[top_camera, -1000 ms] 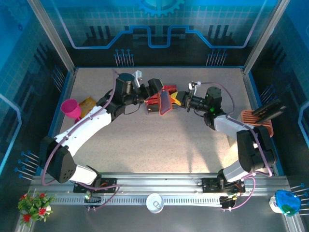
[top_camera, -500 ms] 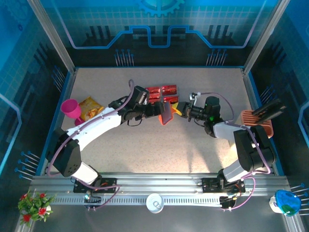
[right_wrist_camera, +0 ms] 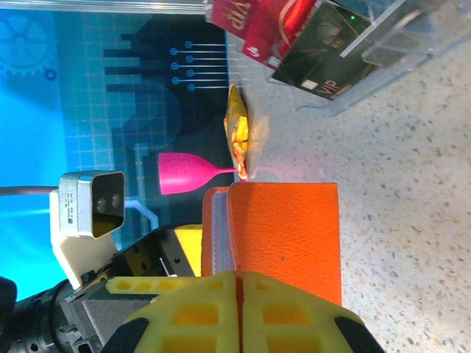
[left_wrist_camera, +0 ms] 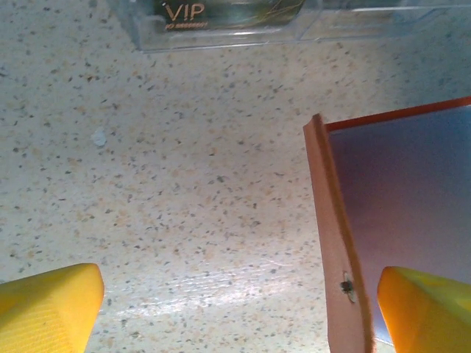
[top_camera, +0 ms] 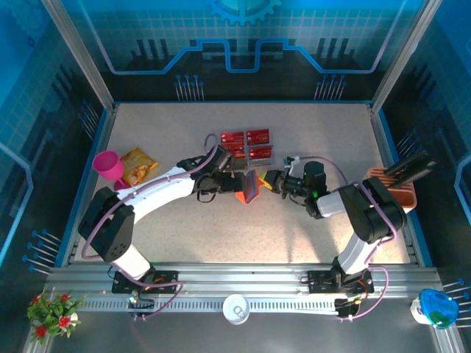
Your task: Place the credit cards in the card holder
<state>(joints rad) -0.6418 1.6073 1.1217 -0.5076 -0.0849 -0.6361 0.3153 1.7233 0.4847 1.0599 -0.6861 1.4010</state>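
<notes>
Two grippers: we find them at mid-table (top_camera: 221, 228), facing each other across the card holder (top_camera: 249, 186).
Left gripper (top_camera: 234, 184): released. From its wrist camera we see the yellow fingertips (left_wrist_camera: 44, 305) wide apart at the lower corners, with speckled table top between them.
Right gripper (top_camera: 271, 181): clenched. From its wrist camera the two yellow pads (right_wrist_camera: 191, 316) meet along one seam and the card holder rises straight out of that seam, so we note it as grasping the holder by its near edge.
Card holder, pose: orange-red, standing on edge and partly open, with a grey gap showing between its flaps.
Card holder, left wrist view: we see an orange rim and a grey-violet inner face. The rim lies between the fingertips, close to the one at the lower right. Whether that fingertip touches the holder we cannot tell.
Credit cards (top_camera: 246, 144): four red cards, two by two, in a clear tray (top_camera: 271, 148) just beyond the holder on the far side. They lie apart from both grippers.
Tray, close view: a dark card lettered VIP (left_wrist_camera: 221, 11) lies inside it.
Surroundings: a pink cup (top_camera: 109, 166) and a snack bag (top_camera: 137, 165) sit just beside each other at the left edge. An orange rack (top_camera: 390, 187) stands at the right edge.
</notes>
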